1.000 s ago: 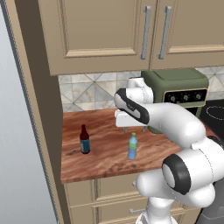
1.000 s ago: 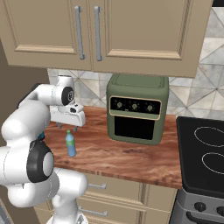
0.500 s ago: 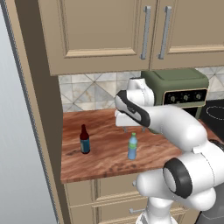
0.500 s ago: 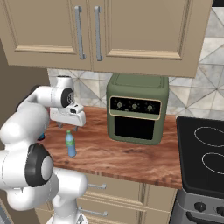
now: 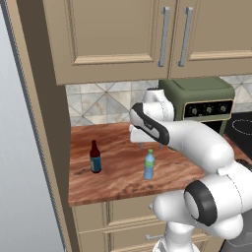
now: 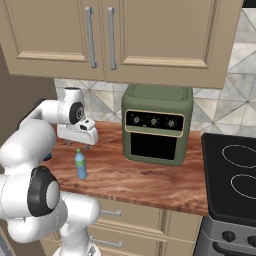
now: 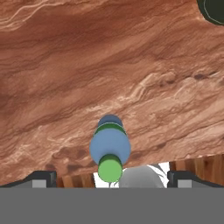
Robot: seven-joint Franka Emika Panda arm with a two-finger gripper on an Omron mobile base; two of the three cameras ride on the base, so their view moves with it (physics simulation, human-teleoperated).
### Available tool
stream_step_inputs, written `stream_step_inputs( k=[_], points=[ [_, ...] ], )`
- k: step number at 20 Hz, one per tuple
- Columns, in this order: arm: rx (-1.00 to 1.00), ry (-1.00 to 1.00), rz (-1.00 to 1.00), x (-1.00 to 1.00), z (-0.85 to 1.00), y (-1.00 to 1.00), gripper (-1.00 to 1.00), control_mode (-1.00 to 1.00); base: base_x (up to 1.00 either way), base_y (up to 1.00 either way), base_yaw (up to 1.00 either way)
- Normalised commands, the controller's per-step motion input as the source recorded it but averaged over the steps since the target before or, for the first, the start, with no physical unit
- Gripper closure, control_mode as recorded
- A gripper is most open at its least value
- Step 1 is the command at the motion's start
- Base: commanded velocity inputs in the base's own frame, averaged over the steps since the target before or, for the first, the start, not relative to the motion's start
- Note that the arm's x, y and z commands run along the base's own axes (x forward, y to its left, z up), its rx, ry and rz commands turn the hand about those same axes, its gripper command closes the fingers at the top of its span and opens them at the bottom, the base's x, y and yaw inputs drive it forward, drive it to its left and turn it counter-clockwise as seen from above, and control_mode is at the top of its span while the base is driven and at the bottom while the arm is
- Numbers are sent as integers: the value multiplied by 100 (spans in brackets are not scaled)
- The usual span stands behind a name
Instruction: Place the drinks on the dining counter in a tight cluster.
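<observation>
A small light-blue drink bottle with a green cap (image 5: pixel 149 165) (image 6: pixel 80 164) stands on the short wood counter (image 5: pixel 118 182) under the wall cabinets. My gripper (image 5: pixel 148 144) (image 6: pixel 77 145) hangs just above it, pointing down, jaws open wide and empty. In the hand view the bottle (image 7: pixel 110 148) is seen from above between the two fingertips (image 7: pixel 41 178) of the gripper (image 7: pixel 112 178). A slim dark-brown bottle with a blue label (image 5: pixel 95 157) stands to the left, apart from the hand. The dining counter is out of view.
A green countertop oven (image 5: pixel 202 101) (image 6: pixel 157 125) stands at the back right of the counter. A black stovetop (image 6: pixel 232 175) lies further right. Beige wall cabinets (image 5: pixel 123 34) hang overhead, and a tall panel (image 5: pixel 39 123) closes the left side.
The hand has come down a little over the light-blue bottle. Both bottles stand where they were, and the jaws have stayed open.
</observation>
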Motion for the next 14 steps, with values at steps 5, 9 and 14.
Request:
stream_step_inputs(
  k=[5,9,14],
  points=[
    [0,-3,0,0,-18,0,-100,-100,0,0,0],
    [0,-2,-1,0,-16,0,-100,-100,0,0,0],
    [0,-3,-1,0,-11,0,-100,-100,0,0,0]
  ],
)
